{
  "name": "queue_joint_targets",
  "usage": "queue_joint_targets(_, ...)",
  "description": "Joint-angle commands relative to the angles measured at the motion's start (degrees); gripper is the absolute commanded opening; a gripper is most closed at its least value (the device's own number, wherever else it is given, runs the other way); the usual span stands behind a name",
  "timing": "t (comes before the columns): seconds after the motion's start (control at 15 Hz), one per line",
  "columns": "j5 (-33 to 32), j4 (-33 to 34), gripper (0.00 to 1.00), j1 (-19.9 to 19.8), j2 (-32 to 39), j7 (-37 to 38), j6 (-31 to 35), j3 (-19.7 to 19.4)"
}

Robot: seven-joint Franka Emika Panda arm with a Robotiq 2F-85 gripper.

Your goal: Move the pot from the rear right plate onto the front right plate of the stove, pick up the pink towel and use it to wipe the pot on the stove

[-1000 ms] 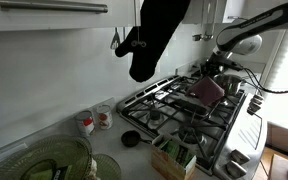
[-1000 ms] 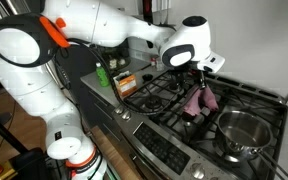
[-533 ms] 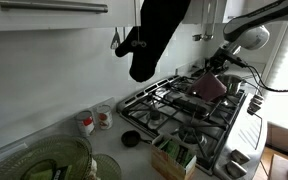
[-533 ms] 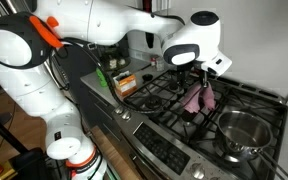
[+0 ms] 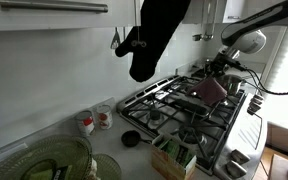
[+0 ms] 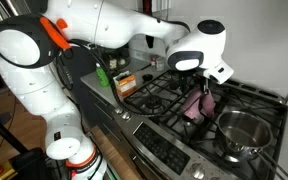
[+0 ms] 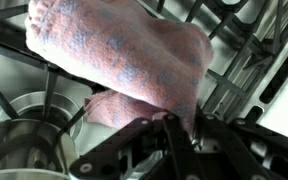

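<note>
My gripper (image 6: 205, 87) is shut on the pink towel (image 6: 200, 104) and holds it hanging above the stove grates. In the wrist view the towel (image 7: 124, 60) fills the upper frame, pinched between the jaws (image 7: 181, 125). The steel pot (image 6: 244, 133) stands on the stove's front burner, just beside the hanging towel and a little apart from it. Its rim shows at the lower left of the wrist view (image 7: 19, 135). In an exterior view the towel (image 5: 208, 89) hangs under the gripper (image 5: 216, 68); the pot is visible there.
The black stove grates (image 6: 154, 95) span the cooktop. A box with green items (image 6: 124, 82) sits on the counter beside the stove. A dark oven mitt (image 5: 156, 35) hangs above the counter; tin cans (image 5: 94, 121) and a glass bowl (image 5: 54, 160) stand at the counter's end.
The gripper has barely moved, with the towel still over the stove beside the pot. The towel stays held and the pot has not moved.
</note>
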Motion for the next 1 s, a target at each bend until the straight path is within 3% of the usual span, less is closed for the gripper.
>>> queue_joint_targets(0.0, 0.11, 2.09, 0.04, -1.25, 0.36, 1.04, -3.87, -0.38)
queue_joint_targets(0.6, 4.74, 3.25, 0.04, -0.7, 1.9, 0.06, -10.55, 0.75)
queue_joint_targets(0.93, 11.86, 2.4, 0.04, -0.62, 2.86, -7.21, -5.23, 1.73)
